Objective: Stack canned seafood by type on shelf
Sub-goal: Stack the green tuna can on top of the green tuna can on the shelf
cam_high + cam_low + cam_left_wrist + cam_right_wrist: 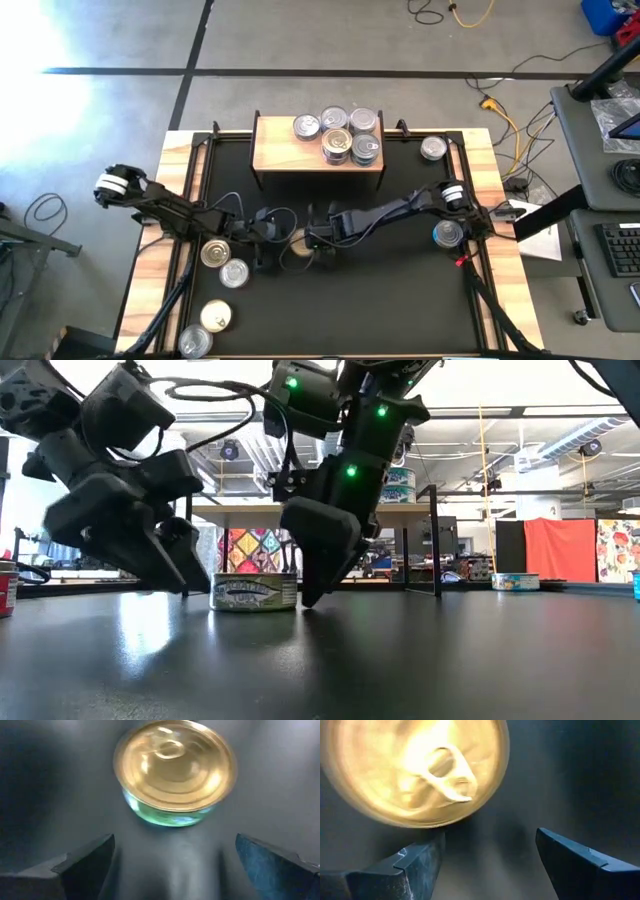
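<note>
at the centre of the high view a gold-lidded can (297,243) sits on the black table (400,290), between the left gripper (268,243) and right gripper (318,243); both stand open, holding nothing; upper centre, the shelf (275,150) carries stacked cans (340,135)

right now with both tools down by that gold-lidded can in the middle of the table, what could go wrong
Both tools crowd one gold-lidded can: the left tool and right tool are each open beside it, so they could bump each other if both go for it.

The can sits off to one side of the right tool's opening, not between its fingers; closing now might just shove it away.

The shelf already holds a tight cluster of cans, which another one could knock.
</note>
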Controlling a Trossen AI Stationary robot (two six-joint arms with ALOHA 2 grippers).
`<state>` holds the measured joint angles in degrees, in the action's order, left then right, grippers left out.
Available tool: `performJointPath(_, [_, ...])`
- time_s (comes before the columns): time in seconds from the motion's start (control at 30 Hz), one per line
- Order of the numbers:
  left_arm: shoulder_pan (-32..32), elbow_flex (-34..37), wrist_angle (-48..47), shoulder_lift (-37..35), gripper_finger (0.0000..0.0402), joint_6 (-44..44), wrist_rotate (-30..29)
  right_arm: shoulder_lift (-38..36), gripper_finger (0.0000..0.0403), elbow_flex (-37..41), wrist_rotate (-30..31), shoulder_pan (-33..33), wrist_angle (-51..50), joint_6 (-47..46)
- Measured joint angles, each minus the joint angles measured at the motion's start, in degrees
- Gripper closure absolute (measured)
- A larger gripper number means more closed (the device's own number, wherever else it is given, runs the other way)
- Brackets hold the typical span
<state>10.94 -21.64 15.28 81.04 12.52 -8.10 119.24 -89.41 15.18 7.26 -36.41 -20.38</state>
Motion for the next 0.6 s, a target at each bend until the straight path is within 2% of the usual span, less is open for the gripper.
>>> performJointPath(0.07, [-0.29,0.5,0.31,-0.18,0.0003,-0.34,-3.19,-0.05,0.0102,-0.1,-1.08,0.19,0.43,-0.05])
performJointPath(0.13, [-0.69,0.8,2.87,0.06,0.0003,-2.07,-3.96,-0.09,0.0105,-0.1,-1.53,0.23,1.0,-0.01])
performJointPath(0.3, [-0.62,0.75,6.3,2.65,0.0003,-7.21,0.17,-0.09,0.0103,0.33,-2.22,0.12,0.81,-0.04])
performJointPath(0.43, [-0.88,0.73,8.76,5.71,0.0003,-9.22,0.14,-0.09,0.0096,0.85,-3.43,0.14,1.3,0.49])
performJointPath(0.6, [-1.8,0.24,18.5,11.7,0.0003,-12.95,-1.58,-0.09,0.0095,2.33,-3.7,-0.39,6.21,0.92])
